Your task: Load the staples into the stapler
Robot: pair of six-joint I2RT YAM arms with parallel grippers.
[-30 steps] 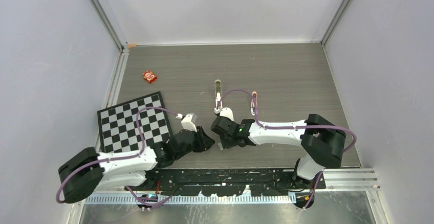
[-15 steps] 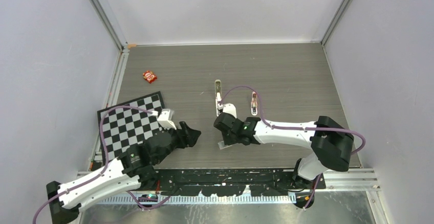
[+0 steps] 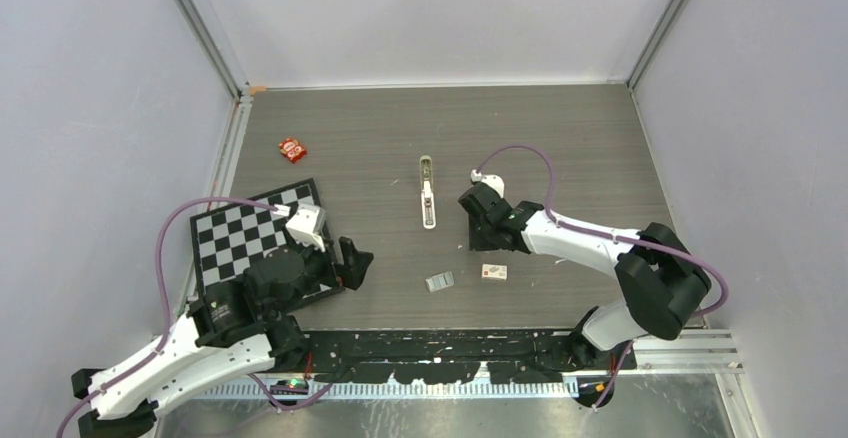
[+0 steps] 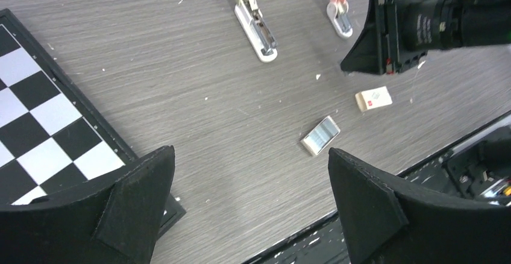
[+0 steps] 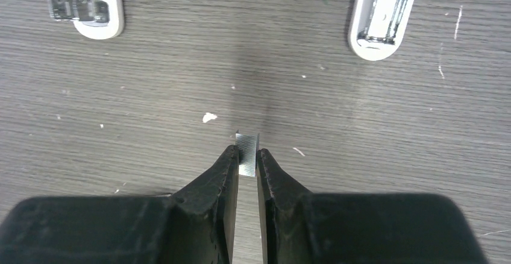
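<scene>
over the surface [image 3: 560, 138] the left tool [image 4: 250, 152] hangs released, jaws wide, well to the near left of the stapler [image 3: 428, 198], which lies opened out. the right tool [image 5: 246, 155] is clenched on the staples [image 5: 247, 143], a thin silver strip just near-right of the stapler's white end.

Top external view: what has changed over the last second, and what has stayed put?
The left gripper pulled back to the near left, jaws wide open. The right gripper, shut on the staples, swung to the right of the stapler. A silvery tray and a beige box now lie uncovered. Stapler, checkerboard and red packet stayed.
</scene>
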